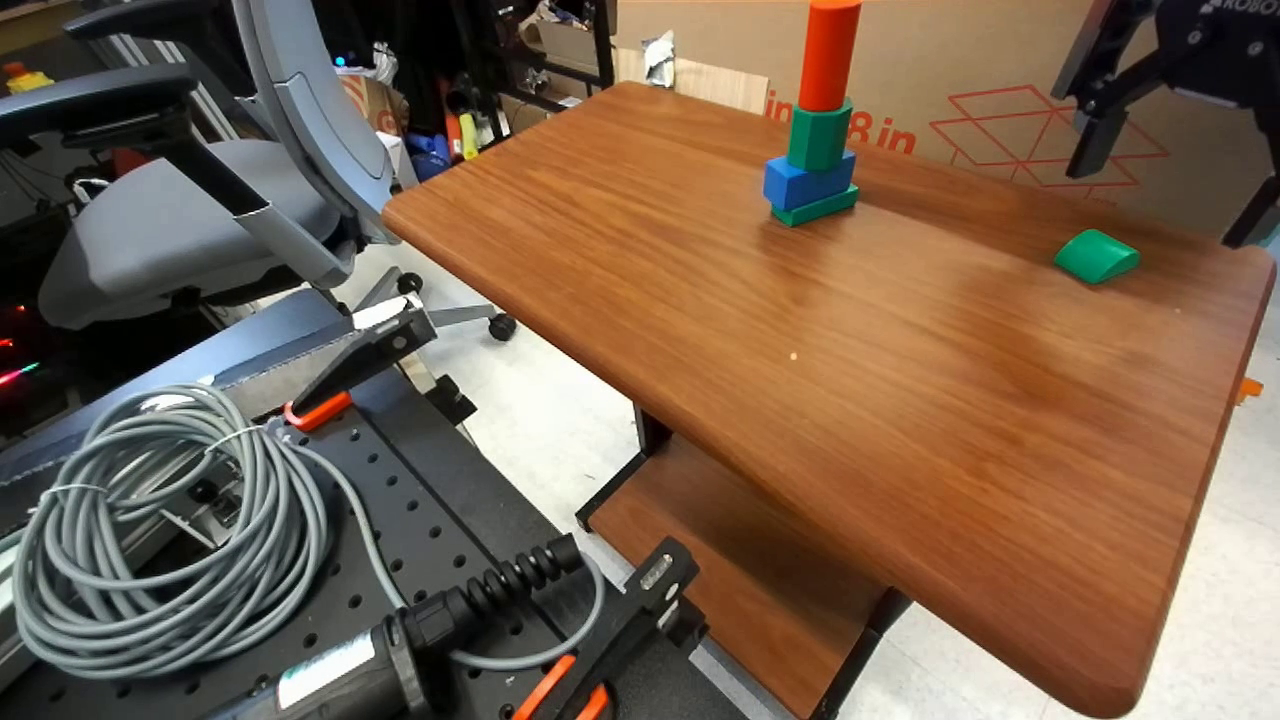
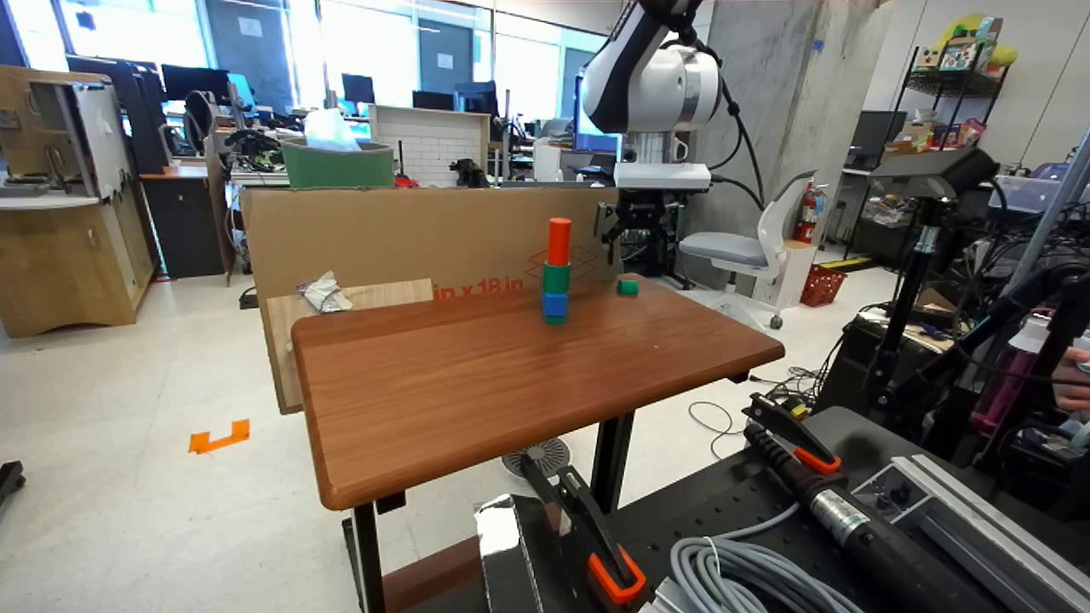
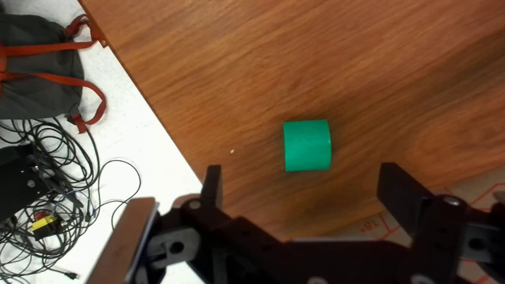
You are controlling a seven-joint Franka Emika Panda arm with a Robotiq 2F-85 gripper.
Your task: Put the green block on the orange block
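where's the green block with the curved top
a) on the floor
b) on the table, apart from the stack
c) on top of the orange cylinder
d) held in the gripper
b: in both exterior views the curved-top green block lies on the table, apart from the stack that the orange cylinder tops, and the gripper stands open, not touching it.

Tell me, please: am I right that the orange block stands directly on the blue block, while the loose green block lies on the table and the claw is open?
Not quite: both exterior views show the orange block on a green piece, which sits on the blue block. The loose green block does lie on the table, and the claw is open.
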